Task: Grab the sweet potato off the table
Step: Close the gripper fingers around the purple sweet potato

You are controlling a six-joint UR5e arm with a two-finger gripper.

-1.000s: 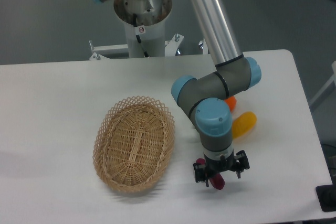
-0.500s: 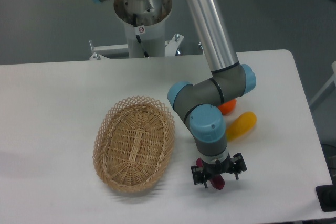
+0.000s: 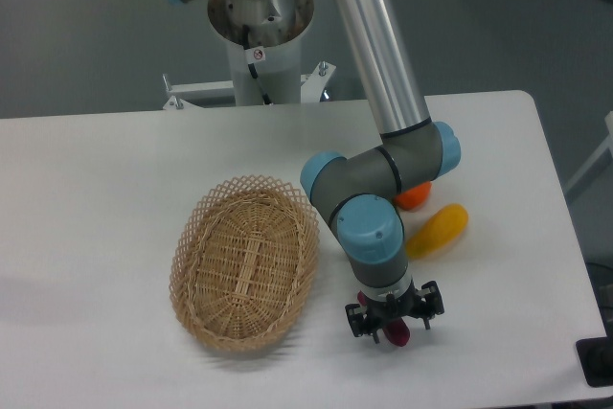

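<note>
The sweet potato (image 3: 397, 334) is a small magenta tuber lying on the white table (image 3: 96, 189) near the front edge, right of the basket. My gripper (image 3: 393, 321) points down at a slight tilt right over it and hides most of it. Only its lower end and a small bit at the upper left show. The jaws stand on either side of the tuber and look open around it. I cannot see whether the fingertips touch it.
A woven oval basket (image 3: 245, 263) lies left of the gripper. A yellow-orange oblong vegetable (image 3: 437, 230) and a small orange round item (image 3: 414, 197) lie to the right, behind the arm's elbow. The robot's base column (image 3: 259, 35) stands at the back.
The arm's wrist and gripper have shifted slightly left and lower in the view. The sweet potato has stayed in place under the gripper, and more of the yellow vegetable shows.
</note>
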